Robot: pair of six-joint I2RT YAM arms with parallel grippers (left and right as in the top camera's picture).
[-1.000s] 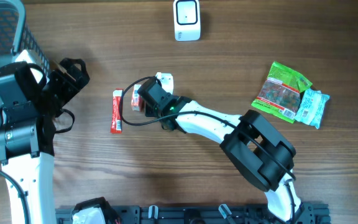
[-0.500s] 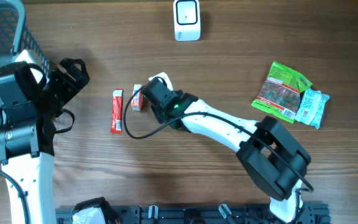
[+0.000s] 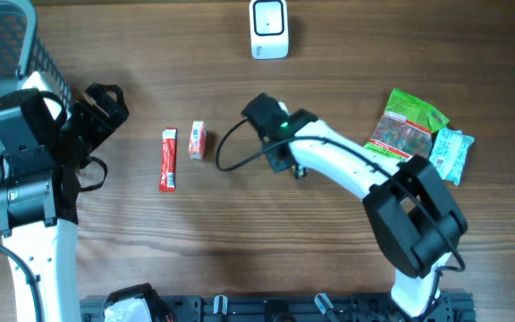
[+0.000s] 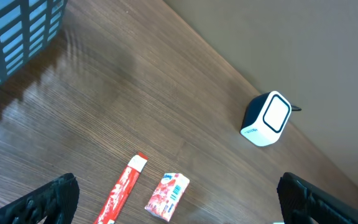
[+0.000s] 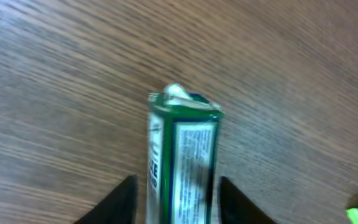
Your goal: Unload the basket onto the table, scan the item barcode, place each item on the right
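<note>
A green and white pack (image 5: 184, 162) stands between the fingers of my right gripper (image 5: 178, 200), printed side toward the camera. A slim strip of wood shows on each side of it, so the jaws are open around it. In the overhead view the right gripper (image 3: 259, 109) is at the table's middle and hides the pack. The white scanner (image 3: 269, 29) sits at the far edge, also seen as the white scanner (image 4: 267, 118) in the left wrist view. My left gripper (image 3: 104, 112) hangs wide open at the left, and nothing is between the fingers of this gripper (image 4: 176, 182).
A red stick pack (image 3: 168, 159) and a small red and white carton (image 3: 197, 140) lie left of centre. A green bag (image 3: 407, 130) and a white-teal pouch (image 3: 450, 154) lie at the right. A blue-grey basket (image 3: 25, 45) fills the far left corner.
My right gripper has swung right, away from the small carton, and now sits below the scanner. Its jaws have widened around the pack. The left arm has not moved.
</note>
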